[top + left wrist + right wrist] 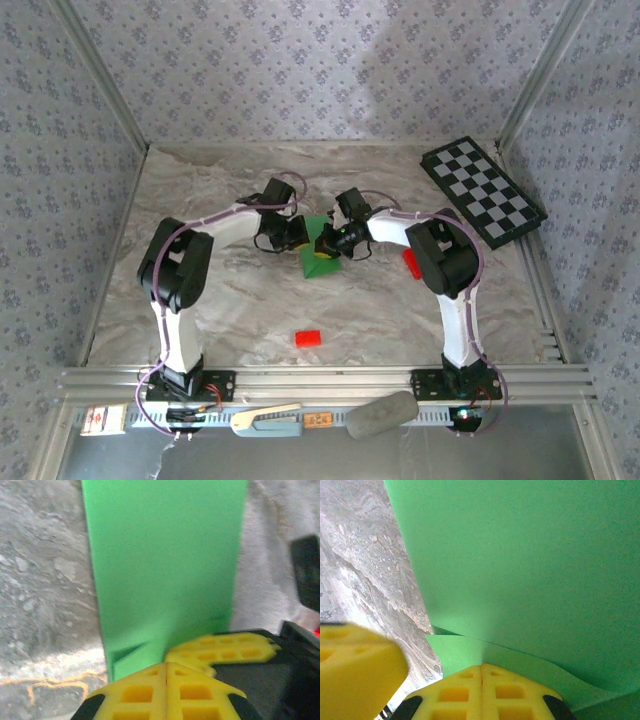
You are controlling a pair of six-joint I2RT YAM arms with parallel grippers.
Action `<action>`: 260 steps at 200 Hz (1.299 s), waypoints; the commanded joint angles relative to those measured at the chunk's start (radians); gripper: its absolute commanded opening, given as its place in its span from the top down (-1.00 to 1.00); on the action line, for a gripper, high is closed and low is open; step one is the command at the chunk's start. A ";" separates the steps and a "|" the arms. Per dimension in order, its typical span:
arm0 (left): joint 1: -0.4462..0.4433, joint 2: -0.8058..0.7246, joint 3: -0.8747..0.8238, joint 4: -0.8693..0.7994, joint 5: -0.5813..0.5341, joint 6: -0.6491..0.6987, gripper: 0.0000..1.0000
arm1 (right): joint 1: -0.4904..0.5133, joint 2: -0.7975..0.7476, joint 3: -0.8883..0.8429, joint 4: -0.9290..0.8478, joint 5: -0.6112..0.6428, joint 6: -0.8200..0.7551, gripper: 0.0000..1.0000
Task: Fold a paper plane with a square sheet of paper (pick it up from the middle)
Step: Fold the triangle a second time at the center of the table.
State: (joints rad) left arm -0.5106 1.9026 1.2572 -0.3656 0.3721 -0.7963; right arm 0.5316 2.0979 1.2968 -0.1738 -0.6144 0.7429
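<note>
The square sheet of paper [322, 262] is bright green and partly folded, showing as a pointed wedge at the table's middle. My left gripper [303, 238] and right gripper [326, 243] are close together over its middle. In the left wrist view the paper [165, 555] rises as a tall strip from my left gripper [166, 664], whose yellow jaws are shut, with the right gripper's fingers [220, 647] alongside. In the right wrist view layered green paper [530, 555] spreads from my right gripper [481, 666], shut on a fold. The paper plane is out of view.
A small red block [308, 338] lies near the front edge of the marble table [200, 300]. A red wedge [411, 262] sits by the right arm. The checkerboard [482, 190] lies at the back right. Patterned walls close in three sides.
</note>
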 commanded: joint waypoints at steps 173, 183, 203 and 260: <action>-0.052 -0.068 -0.194 0.110 0.146 -0.036 0.84 | -0.013 0.079 -0.035 -0.056 0.114 0.059 0.95; -0.055 -0.069 -0.197 0.101 0.136 -0.023 0.84 | -0.013 0.083 -0.028 -0.072 0.119 0.057 0.95; -0.056 -0.063 -0.203 0.094 0.117 -0.015 0.84 | -0.016 0.090 -0.021 -0.087 0.120 0.057 0.95; -0.057 -0.040 -0.225 0.084 0.088 -0.009 0.86 | -0.018 0.094 -0.016 -0.103 0.126 0.055 0.95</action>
State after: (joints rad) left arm -0.5632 1.8473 1.0550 -0.2554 0.4778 -0.8326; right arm 0.5293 2.1075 1.3022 -0.1570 -0.6136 0.7906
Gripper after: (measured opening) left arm 0.075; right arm 0.054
